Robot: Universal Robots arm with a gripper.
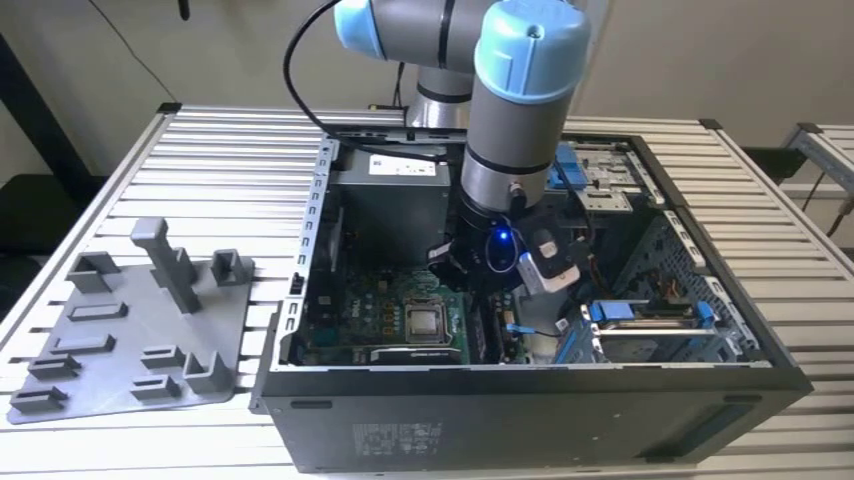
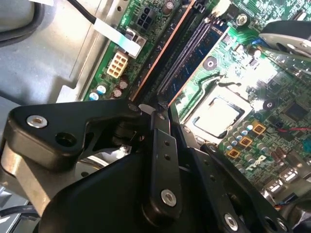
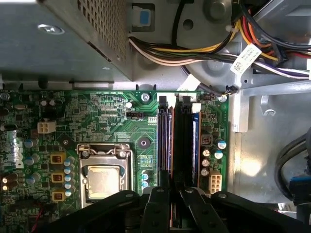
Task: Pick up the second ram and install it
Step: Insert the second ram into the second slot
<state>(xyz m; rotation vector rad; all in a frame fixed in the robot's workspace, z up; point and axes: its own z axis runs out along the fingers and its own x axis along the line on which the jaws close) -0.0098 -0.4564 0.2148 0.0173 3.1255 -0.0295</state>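
Gripper (image 3: 170,206) low over motherboard (image 3: 102,126), fingers (image 3: 156,213) closed on second ram (image 3: 171,213); board edge-on, long axis parallel to memory slots (image 3: 177,141) directly beneath.

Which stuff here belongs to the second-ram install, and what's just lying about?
Job:
- claw, down over the memory slots
- second ram, apparently the strip in the slot at the claw
- motherboard

Lying about:
- grey fixture tray
- processor socket
- cable bundle
- blue drive clips
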